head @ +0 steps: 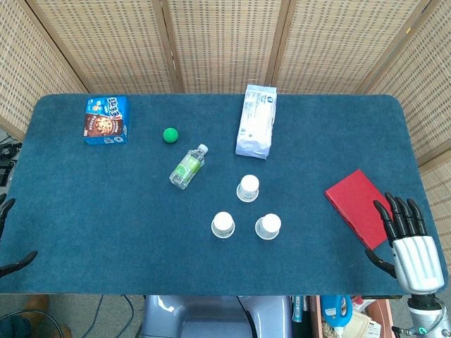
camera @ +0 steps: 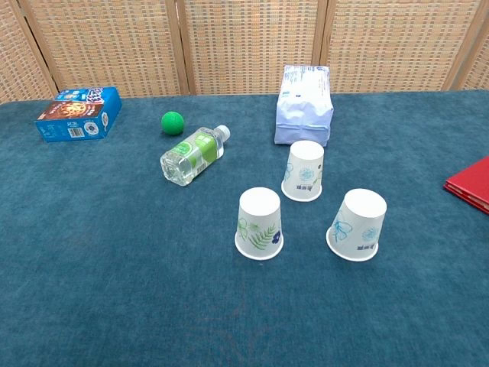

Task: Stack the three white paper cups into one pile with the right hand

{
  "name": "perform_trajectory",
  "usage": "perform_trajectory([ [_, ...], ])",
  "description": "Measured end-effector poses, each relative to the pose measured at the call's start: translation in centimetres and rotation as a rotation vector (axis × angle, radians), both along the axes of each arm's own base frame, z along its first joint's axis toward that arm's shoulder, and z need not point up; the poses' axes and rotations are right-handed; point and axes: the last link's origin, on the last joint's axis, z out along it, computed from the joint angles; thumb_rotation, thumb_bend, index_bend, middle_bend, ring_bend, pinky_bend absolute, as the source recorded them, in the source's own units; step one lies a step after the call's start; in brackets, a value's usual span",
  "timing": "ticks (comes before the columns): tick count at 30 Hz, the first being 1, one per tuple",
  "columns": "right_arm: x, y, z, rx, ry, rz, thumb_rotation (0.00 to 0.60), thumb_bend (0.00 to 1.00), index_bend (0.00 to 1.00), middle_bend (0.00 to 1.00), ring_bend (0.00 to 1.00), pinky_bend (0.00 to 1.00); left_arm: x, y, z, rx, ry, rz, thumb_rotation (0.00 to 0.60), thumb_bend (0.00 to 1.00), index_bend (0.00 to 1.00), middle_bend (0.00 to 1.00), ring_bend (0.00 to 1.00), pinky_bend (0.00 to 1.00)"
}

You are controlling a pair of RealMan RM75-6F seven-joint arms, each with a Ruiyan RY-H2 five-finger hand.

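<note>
Three white paper cups are standing upside down and apart on the blue-carpeted table (head: 106,232): the leaf-printed cup (camera: 260,223) nearest my left, the bow-printed cup (camera: 357,225) beside it, and a third cup (camera: 304,171) sitting behind and between them. My right hand (head: 409,243) is hovering at the table's near right edge, fingers spread and holding nothing, just beside a red book (head: 358,205). My left hand (head: 8,236) is barely showing at the opposite edge; its fingers are spread open. A clear water bottle (camera: 192,155) is lying on its side behind the cups, near a green ball (camera: 173,122), with a white-blue packet (camera: 305,104) and a blue cookie box (camera: 79,114) sitting farther back.
</note>
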Motion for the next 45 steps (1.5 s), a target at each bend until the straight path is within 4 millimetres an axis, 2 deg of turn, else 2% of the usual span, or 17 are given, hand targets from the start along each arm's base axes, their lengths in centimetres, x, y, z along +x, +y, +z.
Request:
perform_trajectory([
  [6, 0.3, -0.8, -0.8, 0.061, -0.007, 0.009, 0.6, 0.0, 0.02, 0.0, 0.0, 0.0, 0.0, 0.1, -0.1, -0.006, -0.001, 0.009, 0.6, 0.12, 0.0, 0.0, 0.0, 0.0],
  [10, 0.9, -2.0, -1.9, 0.16, -0.029, 0.039, 0.6, 0.0, 0.06, 0.02, 0.0, 0.0, -0.1, 0.3, -0.1, -0.009, 0.0, 0.017, 0.6, 0.12, 0.0, 0.0, 0.0, 0.0],
  [15, 2.4, -4.6, -3.7, 0.357, -0.064, 0.07, 0.6, 0.0, 0.13, 0.13, 0.02, 0.11, -0.2, 0.8, -0.3, -0.008, 0.006, 0.033, 0.6, 0.12, 0.0, 0.0, 0.0, 0.0],
  [19, 3.8, -6.8, -5.1, 0.466, -0.037, 0.068, 0.6, 0.0, 0.15, 0.18, 0.07, 0.15, -0.3, 1.0, -0.4, -0.003, 0.015, 0.052, 0.6, 0.12, 0.0, 0.0, 0.0, 0.0],
  [23, 5.0, -8.7, -7.1, 0.55, -0.013, 0.032, 0.6, 0.08, 0.18, 0.2, 0.08, 0.17, -0.6, 1.5, -0.7, -0.015, 0.02, 0.084, 0.6, 0.12, 0.0, 0.0, 0.0, 0.0],
  [29, 7.0, -10.9, -10.8, 0.608, 0.007, -0.014, 0.6, 0.13, 0.2, 0.23, 0.11, 0.19, -0.6, 2.2, -0.9, -0.025, 0.022, 0.098, 0.6, 0.12, 0.0, 0.0, 0.0, 0.0],
  [33, 7.7, -11.8, -12.7, 0.629, 0.016, -0.033, 0.6, 0.15, 0.23, 0.29, 0.17, 0.21, -0.7, 2.4, -0.9, -0.026, 0.022, 0.101, 0.6, 0.12, 0.0, 0.0, 0.0, 0.0],
  [39, 7.8, -12.7, -14.5, 0.642, 0.013, -0.06, 0.6, 0.22, 0.27, 0.35, 0.23, 0.24, -1.0, 2.7, -0.8, -0.029, 0.024, 0.111, 0.6, 0.12, 0.0, 0.0, 0.0, 0.0],
  [45, 7.8, -13.2, -15.1, 0.639, -0.004, -0.075, 0.6, 0.31, 0.36, 0.43, 0.29, 0.25, -1.0, 2.8, -0.9, -0.032, 0.026, 0.111, 0.6, 0.12, 0.0, 0.0, 0.0, 0.0],
])
